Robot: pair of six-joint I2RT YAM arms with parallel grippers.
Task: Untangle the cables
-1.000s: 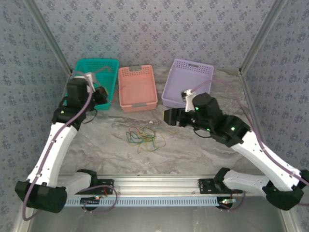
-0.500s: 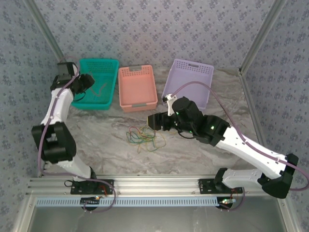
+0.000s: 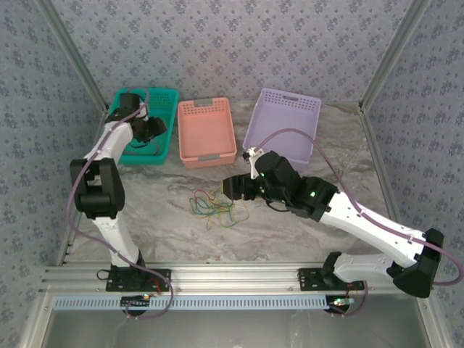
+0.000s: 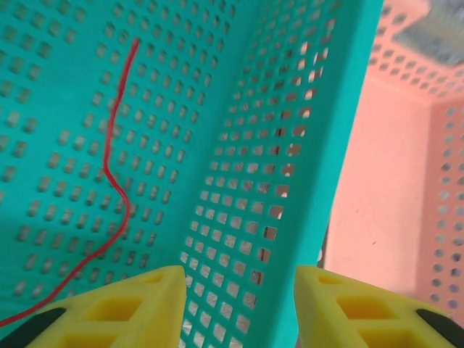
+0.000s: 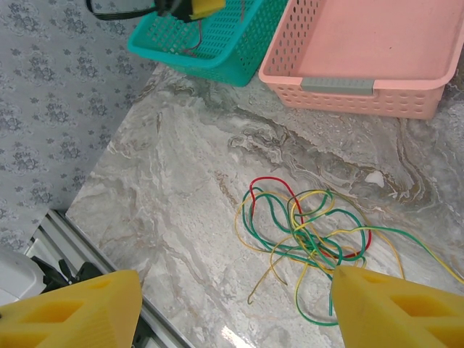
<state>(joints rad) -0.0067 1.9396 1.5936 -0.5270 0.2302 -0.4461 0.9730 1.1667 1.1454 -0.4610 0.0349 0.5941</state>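
Right wrist: limp, looping cables (image 5: 310, 233) on marble (image 5: 181, 174)

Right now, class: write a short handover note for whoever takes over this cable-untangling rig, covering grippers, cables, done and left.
Left gripper: open, holding nothing, above the teal basket.
Right gripper: open, holding nothing, facing the tangle.
Cables: one red cable lies in the teal basket; green, yellow and red ones lie tangled on the table.
Done: one cable separated.
Left: the tangle.

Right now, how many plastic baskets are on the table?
3, in a row at the far side: a teal basket on the left, a pink basket in the middle, a purple basket on the right. None seems hidden.
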